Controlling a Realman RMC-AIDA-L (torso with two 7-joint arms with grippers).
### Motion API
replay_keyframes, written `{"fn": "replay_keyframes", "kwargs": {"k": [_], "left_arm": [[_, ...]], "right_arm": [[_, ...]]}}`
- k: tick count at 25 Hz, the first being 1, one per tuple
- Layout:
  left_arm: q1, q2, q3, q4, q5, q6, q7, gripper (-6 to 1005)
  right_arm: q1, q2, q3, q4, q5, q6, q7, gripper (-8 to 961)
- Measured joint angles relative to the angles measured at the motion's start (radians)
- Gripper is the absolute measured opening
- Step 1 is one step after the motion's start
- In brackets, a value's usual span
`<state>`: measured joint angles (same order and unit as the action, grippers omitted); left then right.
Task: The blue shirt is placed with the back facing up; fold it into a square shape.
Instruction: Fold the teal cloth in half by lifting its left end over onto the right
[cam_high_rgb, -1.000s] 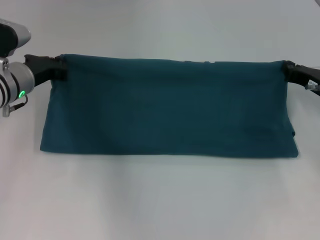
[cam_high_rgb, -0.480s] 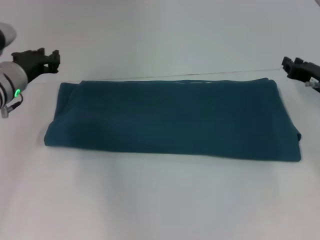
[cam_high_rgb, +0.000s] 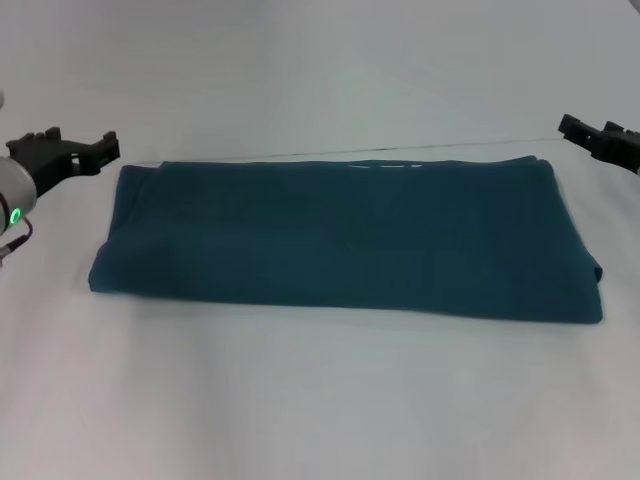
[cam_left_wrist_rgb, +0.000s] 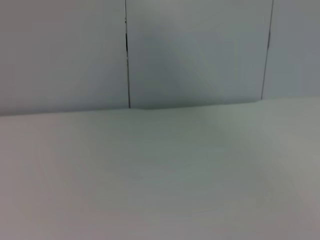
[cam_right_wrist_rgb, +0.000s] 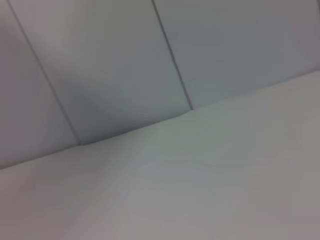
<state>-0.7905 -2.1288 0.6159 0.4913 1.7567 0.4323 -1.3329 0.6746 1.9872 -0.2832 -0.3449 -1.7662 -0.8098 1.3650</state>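
Observation:
The blue shirt (cam_high_rgb: 340, 240) lies flat on the white table as a long folded band, plain side up, running left to right. A sliver of white print shows at its far edge. My left gripper (cam_high_rgb: 75, 146) hovers just off the shirt's far left corner, open and empty. My right gripper (cam_high_rgb: 588, 131) hangs off the far right corner, also open and clear of the cloth. Neither wrist view shows the shirt or any fingers.
The white table (cam_high_rgb: 320, 400) extends bare in front of and behind the shirt. The wrist views show the tabletop (cam_left_wrist_rgb: 160, 175) meeting a grey panelled wall (cam_left_wrist_rgb: 190, 50) at the back.
Both grippers let go of the far edge they held raised; the shirt dropped flat onto the table. The left gripper has pulled back outward a little; the right has hardly moved.

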Motion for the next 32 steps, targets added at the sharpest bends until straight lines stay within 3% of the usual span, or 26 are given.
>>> {"fn": "replay_keyframes", "kwargs": {"k": [3, 7, 11, 20, 26, 32], "left_arm": [[0.047, -0.001, 0.094, 0.048, 0.002, 0.020, -0.109, 681], [0.097, -0.005, 0.141, 0.106, 0.017, 0.100, -0.207, 859], [0.130, 0.000, 0.139, 0.147, 0.113, 0.228, -0.333, 860], [0.212, -0.003, 0.135, 0.257, 0.284, 0.411, -0.531, 842], [0.245, -0.009, 0.129, 0.281, 0.382, 0.414, -0.598, 820], [0.259, -0.014, 0.123, 0.271, 0.395, 0.373, -0.590, 797]], "right_arm": [[-0.023, -0.025, -0.084, -0.011, -0.001, -0.033, 0.119, 681], [-0.058, -0.042, -0.199, -0.052, -0.006, -0.054, 0.267, 802], [-0.110, -0.047, -0.265, -0.130, -0.033, -0.142, 0.385, 818], [-0.201, -0.058, -0.263, -0.237, -0.129, -0.370, 0.556, 817], [-0.224, -0.070, -0.259, -0.289, -0.165, -0.476, 0.666, 818], [-0.222, -0.078, -0.263, -0.299, -0.182, -0.502, 0.720, 812]]}}
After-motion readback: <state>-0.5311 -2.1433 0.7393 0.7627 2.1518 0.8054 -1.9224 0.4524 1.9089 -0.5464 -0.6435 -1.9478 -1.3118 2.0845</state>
